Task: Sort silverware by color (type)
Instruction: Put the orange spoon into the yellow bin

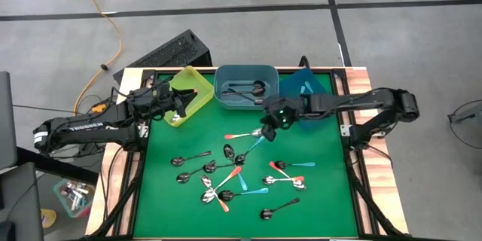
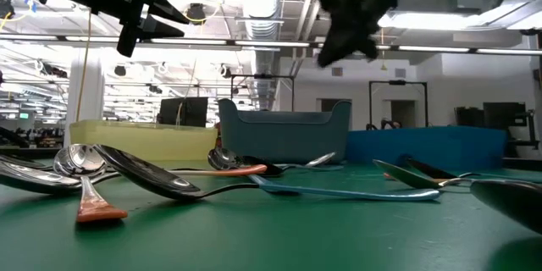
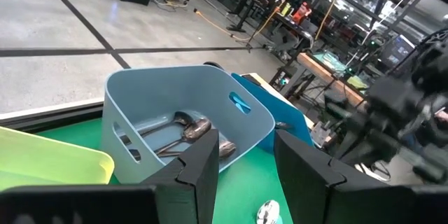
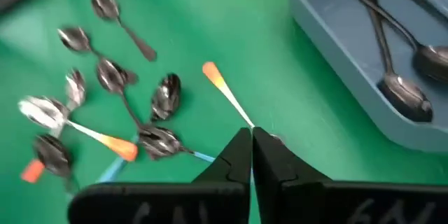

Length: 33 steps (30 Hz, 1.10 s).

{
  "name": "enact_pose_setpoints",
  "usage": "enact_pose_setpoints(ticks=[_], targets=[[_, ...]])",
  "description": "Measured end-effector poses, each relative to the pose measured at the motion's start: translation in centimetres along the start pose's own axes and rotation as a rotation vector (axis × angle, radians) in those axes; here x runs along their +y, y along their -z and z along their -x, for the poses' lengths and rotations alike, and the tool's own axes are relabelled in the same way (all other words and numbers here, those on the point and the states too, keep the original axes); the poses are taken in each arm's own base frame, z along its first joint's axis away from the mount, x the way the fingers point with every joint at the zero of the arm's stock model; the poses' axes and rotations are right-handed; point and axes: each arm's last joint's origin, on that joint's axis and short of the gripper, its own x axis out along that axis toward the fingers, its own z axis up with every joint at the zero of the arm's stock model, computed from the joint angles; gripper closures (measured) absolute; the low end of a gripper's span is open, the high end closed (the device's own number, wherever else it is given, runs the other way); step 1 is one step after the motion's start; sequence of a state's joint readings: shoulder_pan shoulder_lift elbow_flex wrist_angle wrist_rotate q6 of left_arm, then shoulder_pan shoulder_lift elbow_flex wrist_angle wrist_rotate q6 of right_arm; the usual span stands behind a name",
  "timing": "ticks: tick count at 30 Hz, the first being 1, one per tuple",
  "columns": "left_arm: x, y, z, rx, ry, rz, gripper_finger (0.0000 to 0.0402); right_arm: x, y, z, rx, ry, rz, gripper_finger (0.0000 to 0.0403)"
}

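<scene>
Several small spoons [image 1: 233,173] lie scattered on the green mat, with orange, teal or dark metal handles. My right gripper [image 1: 268,131] [image 4: 252,136] hangs shut, high above the mat in the low view [image 2: 340,44]. It is over the bowl end of an orange-handled spoon [image 4: 222,87] that lies flat on the mat [image 1: 241,134]. My left gripper [image 1: 179,107] [image 3: 241,175] is open and empty above the yellow bin [image 1: 188,90]. The grey-blue bin [image 3: 182,105] ahead of it holds dark metal spoons [image 3: 189,131].
Three bins stand along the mat's far edge: yellow, grey-blue [image 1: 242,86] and blue [image 1: 305,89]. A wooden frame [image 1: 360,173] borders the green mat. A large black box stands on the floor beyond the table. The mat's near strip [image 1: 316,222] is bare.
</scene>
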<state>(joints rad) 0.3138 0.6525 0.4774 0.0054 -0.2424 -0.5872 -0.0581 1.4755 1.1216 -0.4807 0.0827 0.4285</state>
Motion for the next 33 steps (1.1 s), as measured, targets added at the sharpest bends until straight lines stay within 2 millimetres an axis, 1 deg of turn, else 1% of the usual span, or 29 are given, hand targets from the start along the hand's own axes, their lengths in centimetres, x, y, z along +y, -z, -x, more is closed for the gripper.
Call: enact_pose_setpoints(ticks=[3,5,8,9,11,12,15,19,20,22,24,26,28,30,33], targets=[[0.0,0.0,0.0,-0.001,-0.002,0.000,0.0281,0.1,0.7,-2.0,0.059,0.012,0.098,0.0341],[0.0,0.0,0.0,-0.001,-0.008,-0.002,0.0281,0.5,0.1,-3.2,0.043,-0.012,0.152,0.0316],[0.1,0.1,0.0,0.005,-0.015,-0.003,0.0281,0.8,0.3,-5.6,0.120,-0.026,0.243,0.0270],[0.1,0.2,0.0,0.011,-0.019,-0.005,0.0281,0.9,0.0,-6.2,0.130,-0.050,0.273,0.0254],[0.1,0.2,-0.1,0.010,-0.018,-0.004,0.0281,1.0,-0.3,-7.6,0.173,-0.045,0.339,0.0224],[0.1,0.2,-0.1,0.011,-0.019,-0.004,0.0281,1.2,-0.8,-8.1,0.175,-0.047,0.363,0.0211],[0.2,0.2,-0.1,0.016,-0.022,-0.005,0.0281,1.5,-1.2,-10.0,0.251,-0.039,0.453,0.0186],[0.2,0.2,0.0,0.016,-0.022,-0.004,0.0281,1.7,-1.7,-12.3,0.339,-0.040,0.553,0.0184],[0.2,0.2,0.0,0.018,-0.023,-0.004,0.0281,1.8,-2.0,-12.6,0.347,-0.043,0.573,0.0187],[0.2,0.2,0.0,0.017,-0.023,-0.003,0.0281,1.7,-2.2,-12.7,0.373,-0.049,0.604,0.0193],[0.2,0.3,0.0,0.024,-0.027,-0.005,0.0281,1.6,-1.8,-13.7,0.392,-0.047,0.627,0.0199],[0.3,0.3,0.0,0.032,-0.032,-0.007,0.0281,1.5,-1.7,-14.0,0.400,-0.039,0.628,0.0204],[0.3,0.4,0.0,0.033,-0.033,-0.007,0.0281,0.9,-0.9,-14.4,0.473,-0.023,0.628,0.0207],[0.3,0.4,0.0,0.039,-0.037,-0.009,0.0281,0.9,-0.9,-15.0,0.459,-0.026,0.625,0.0210],[0.3,0.4,0.0,0.041,-0.040,-0.011,0.0281,0.5,0.4,-16.0,0.544,-0.015,0.625,0.0213]])
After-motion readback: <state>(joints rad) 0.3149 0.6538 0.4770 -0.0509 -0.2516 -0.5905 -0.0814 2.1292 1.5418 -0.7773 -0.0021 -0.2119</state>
